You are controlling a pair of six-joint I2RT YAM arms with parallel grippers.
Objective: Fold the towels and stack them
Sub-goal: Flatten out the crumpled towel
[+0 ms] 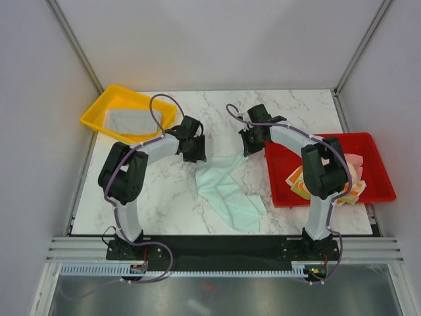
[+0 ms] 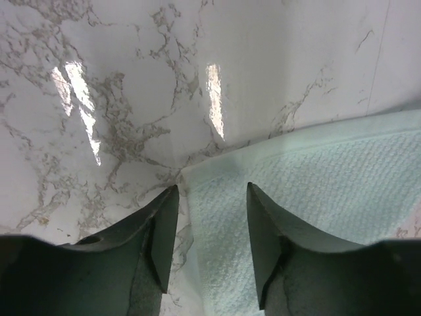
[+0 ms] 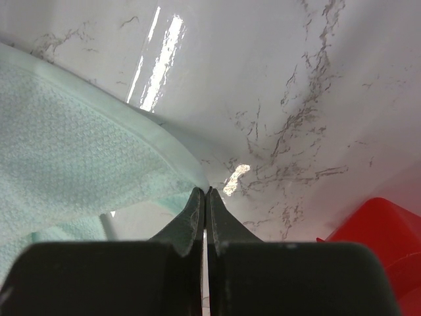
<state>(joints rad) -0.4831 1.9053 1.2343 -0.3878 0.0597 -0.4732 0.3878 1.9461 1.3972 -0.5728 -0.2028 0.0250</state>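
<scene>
A mint green towel (image 1: 227,191) lies crumpled on the marble table (image 1: 164,204) between the arms. My right gripper (image 1: 250,149) is shut on the towel's far right corner; in the right wrist view the gripper (image 3: 206,192) pinches the hem of the towel (image 3: 72,158) and lifts it off the table. My left gripper (image 1: 193,153) is open at the towel's far left corner; in the left wrist view the gripper (image 2: 212,191) straddles the towel's edge (image 2: 309,197). A grey towel (image 1: 131,121) lies in the yellow tray. A cream towel with orange shapes (image 1: 299,183) and a pale pink towel (image 1: 356,162) lie in the red tray.
The yellow tray (image 1: 99,110) stands at the far left corner of the table. The red tray (image 1: 378,171) stands at the right edge; its corner shows in the right wrist view (image 3: 375,224). Grey walls enclose the table.
</scene>
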